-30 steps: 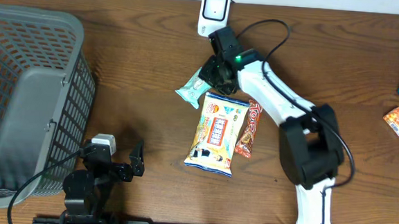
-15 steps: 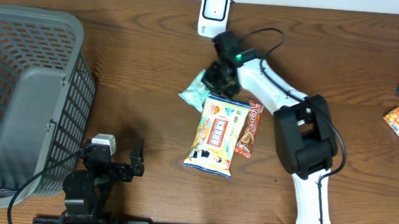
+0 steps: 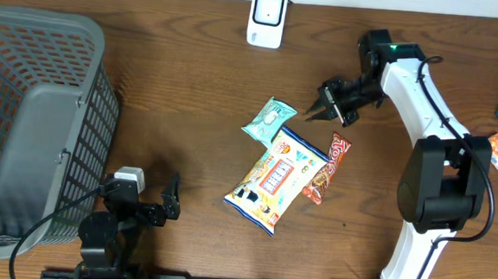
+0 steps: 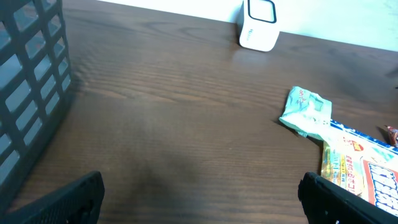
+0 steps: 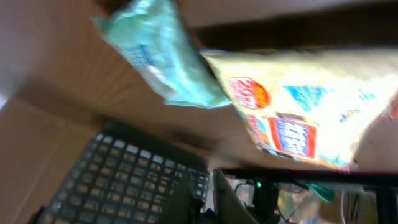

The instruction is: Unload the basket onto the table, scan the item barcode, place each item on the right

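the green packet (image 3: 269, 121) lies flat near the middle of the desk (image 3: 192, 84), one corner touching the yellow bag (image 3: 274, 180), well apart from the scanner (image 3: 267, 18) at the far edge. the right end effector (image 3: 331, 103) hangs just right of the packet. only the overhead view shows it, its fingers nearly closed. the blurred right wrist view gives only packet and bag. the left wrist view shows the left end effector (image 4: 202, 198) spread wide, near the basket (image 3: 29, 57).
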